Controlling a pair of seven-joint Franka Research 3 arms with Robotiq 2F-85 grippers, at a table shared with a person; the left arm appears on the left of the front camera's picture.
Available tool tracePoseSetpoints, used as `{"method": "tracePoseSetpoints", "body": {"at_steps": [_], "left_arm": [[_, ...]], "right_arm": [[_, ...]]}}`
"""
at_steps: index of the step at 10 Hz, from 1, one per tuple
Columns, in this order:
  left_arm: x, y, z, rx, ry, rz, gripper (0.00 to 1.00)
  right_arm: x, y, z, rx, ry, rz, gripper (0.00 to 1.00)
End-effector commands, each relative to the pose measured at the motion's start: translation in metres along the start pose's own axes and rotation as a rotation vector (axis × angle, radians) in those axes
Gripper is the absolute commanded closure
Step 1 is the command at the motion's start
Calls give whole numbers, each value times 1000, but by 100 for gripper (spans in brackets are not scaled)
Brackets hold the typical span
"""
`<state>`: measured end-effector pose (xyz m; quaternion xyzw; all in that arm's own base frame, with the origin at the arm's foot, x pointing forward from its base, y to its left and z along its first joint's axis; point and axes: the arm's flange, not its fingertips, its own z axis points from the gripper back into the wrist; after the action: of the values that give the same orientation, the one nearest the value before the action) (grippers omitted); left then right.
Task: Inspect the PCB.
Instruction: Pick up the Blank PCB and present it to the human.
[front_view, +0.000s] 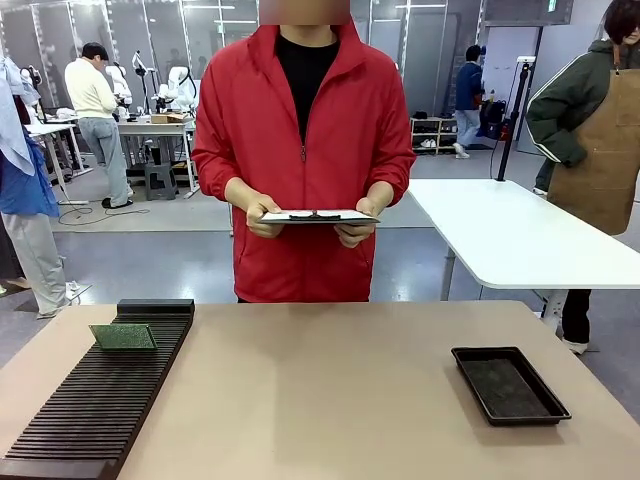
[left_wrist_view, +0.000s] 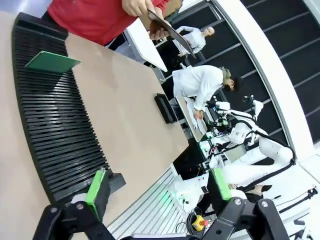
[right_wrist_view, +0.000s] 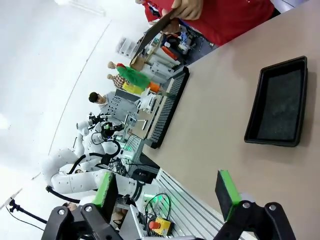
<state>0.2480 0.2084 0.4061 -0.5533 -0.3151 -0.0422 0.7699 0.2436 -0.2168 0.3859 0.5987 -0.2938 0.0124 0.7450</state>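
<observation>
Near the far end of a long black rack (front_view: 100, 400), on the left side of the table (front_view: 320, 420): the PCB (front_view: 122, 336), a thin, flat green rectangle with a finely speckled grey-green face. Plainer, brighter green from the left wrist view (left_wrist_view: 52, 62). Long axis set across the rack, in line with its ribs and roughly parallel to the table's near edge, with the short edges toward the table's left and right. Standing on its long edge between the ribs, upright or leaning steeply. Rack itself matte black, built of many close, narrow parallel ribs, with a raised block at the far end. Table top smooth, tan, unpatterned. Well apart on the right side, a shallow black rectangular tray (front_view: 510, 385) with rounded corners, a raised rim and a dull, grainy floor. Beyond the far edge, a person in a red zip jacket, both hands (front_view: 262, 212) under a flat clipboard (front_view: 318, 216) of white paper. Left gripper (left_wrist_view: 158, 184) released, green pads spread wide, nothing between. Right gripper (right_wrist_view: 166, 189) likewise agape and empty, above the table's near edge.
</observation>
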Motion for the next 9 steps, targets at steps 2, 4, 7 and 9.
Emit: {"method": "tracePoseSetpoints", "body": {"at_steps": [2,4,7,9], "left_arm": [[0,0,0,0,0,0,0],[0,0,0,0,0,0,0],[0,0,0,0,0,0,0],[0,0,0,0,0,0,0]], "right_arm": [[-35,14,-52,-23,42,37,0],[-1,-2,0,-8,4,-2,0],[-1,-2,0,-8,4,-2,0],[-1,-2,0,-8,4,-2,0]]}}
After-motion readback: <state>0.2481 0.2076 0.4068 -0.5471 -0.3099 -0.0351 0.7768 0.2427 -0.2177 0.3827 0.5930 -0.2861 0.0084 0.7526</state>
